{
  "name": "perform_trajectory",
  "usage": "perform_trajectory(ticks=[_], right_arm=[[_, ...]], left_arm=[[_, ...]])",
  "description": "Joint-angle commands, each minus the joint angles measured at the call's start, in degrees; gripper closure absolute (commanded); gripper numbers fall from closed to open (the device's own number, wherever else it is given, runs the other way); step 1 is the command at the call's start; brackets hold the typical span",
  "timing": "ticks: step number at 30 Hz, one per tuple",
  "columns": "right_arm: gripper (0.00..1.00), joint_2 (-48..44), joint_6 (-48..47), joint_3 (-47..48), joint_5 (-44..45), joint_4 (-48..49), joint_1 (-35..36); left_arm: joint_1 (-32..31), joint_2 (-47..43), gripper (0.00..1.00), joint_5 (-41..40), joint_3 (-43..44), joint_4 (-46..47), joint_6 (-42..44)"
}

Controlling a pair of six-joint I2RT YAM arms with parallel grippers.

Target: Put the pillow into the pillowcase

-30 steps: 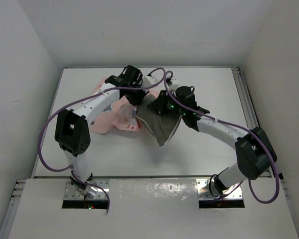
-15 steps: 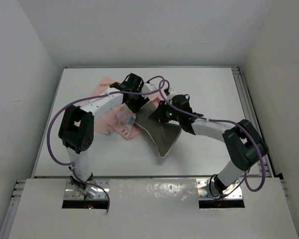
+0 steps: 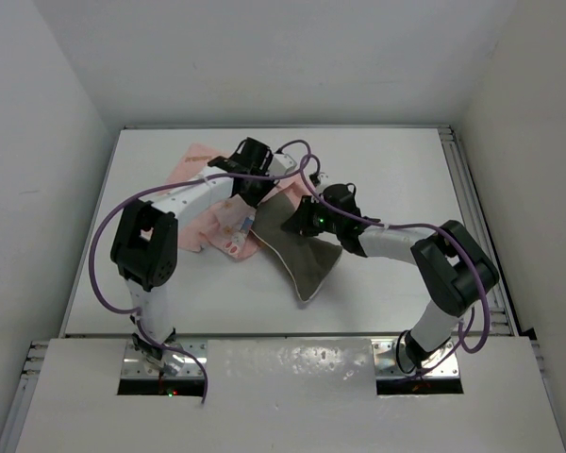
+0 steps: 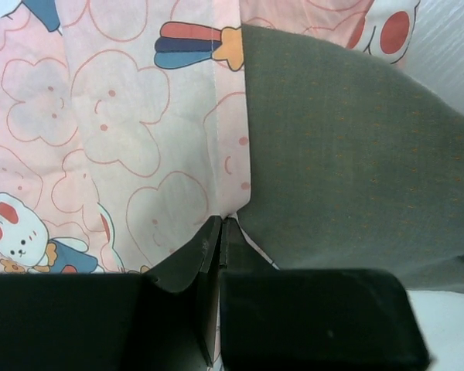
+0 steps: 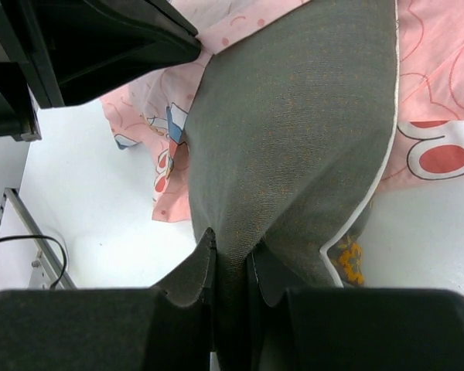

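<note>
The white, smooth surface [image 3: 396,170] carries a thin pale-pink pillowcase [image 3: 196,184], a soft, rumpled cloth printed with small rabbits and blue and red marks. It spreads ahead of and to the left of the left tool [image 4: 220,224]. The pillow [image 3: 307,255] is a flat olive-grey cushion of fine woven cloth, with rounded corners and thin white piping. Its far end lies over the pink cloth and its near end points toward the arm bases. From the left tool it lies ahead and to the right, its edge just beside the tips. From the right tool [image 5: 232,243] it runs straight ahead, away from the tips.

The left arm rises from its base to a raised elbow on the left, then slants in over the pillowcase. The right arm bends at an elbow on the right and reaches low toward the centre.

The right tool is clenched on a fold of the pillow's grey cloth. The left tool is clenched, tips meeting at the pillowcase hem; whether cloth is caught there I cannot tell.
</note>
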Motion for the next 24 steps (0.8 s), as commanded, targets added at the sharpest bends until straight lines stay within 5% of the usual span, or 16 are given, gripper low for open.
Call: perform_trajectory(ticks=[1, 6, 9, 12, 15, 19, 24], right_arm=[[1.00, -0.5, -0.3, 1.1, -1.0, 5.8, 0.2], [1.00, -1.1, -0.6, 0.8, -0.8, 5.7, 0.2], [1.00, -1.2, -0.8, 0.5, -0.4, 5.8, 0.2], [1.00, -1.1, -0.7, 0.5, -0.8, 5.8, 0.3], [1.00, -1.2, -0.4, 0.3, -0.9, 6.2, 0.2], [1.00, -1.4, -0.6, 0.2, -0.8, 6.0, 0.3], [1.00, -2.4, -2.1, 1.5, -0.8, 4.8, 0.2]], left_arm=[[-1.5, -0.3, 1.00, 1.0, 2.6, 1.3, 0.1], [-1.7, 0.1, 1.00, 1.3, 2.7, 1.6, 0.3], [-1.8, 1.0, 0.62, 0.3, 2.2, 2.0, 0.3], [-1.9, 2.7, 0.60, -1.9, 1.9, 2.7, 0.3], [-2.0, 3.4, 0.65, -4.9, 1.1, 4.2, 0.5], [-1.9, 3.4, 0.95, -5.0, 2.3, 3.4, -0.4], [-1.9, 2.2, 1.00, 4.4, 11.2, -6.9, -1.9]])
